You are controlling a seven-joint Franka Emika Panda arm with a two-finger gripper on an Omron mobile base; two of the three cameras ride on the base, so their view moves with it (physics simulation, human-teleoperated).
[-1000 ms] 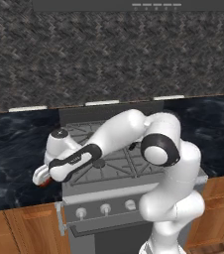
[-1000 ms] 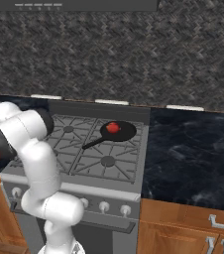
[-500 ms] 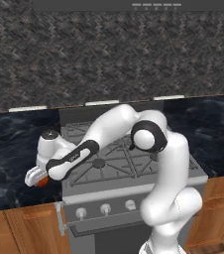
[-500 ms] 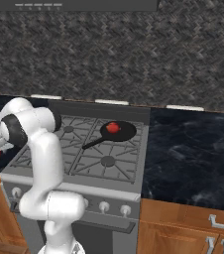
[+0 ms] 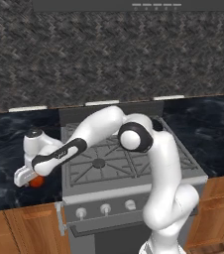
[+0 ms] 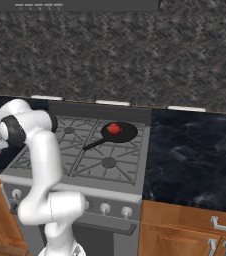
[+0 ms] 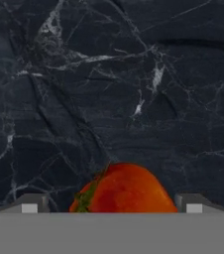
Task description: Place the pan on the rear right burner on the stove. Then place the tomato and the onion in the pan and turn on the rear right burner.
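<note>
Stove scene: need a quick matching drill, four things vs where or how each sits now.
Things:
1. pan
2. onion
3. tomato
4. gripper

Places or states:
A. on the dark marble counter left of the stove
B. open, one finger on each side of a fruit
C. on the rear right burner
D. inside the pan

Pairs: 1-C, 2-D, 3-A, 4-B

Even, dim rendered light, soft low-resolution blur, faint sheen on the dark marble counter [image 7: 134, 74].
</note>
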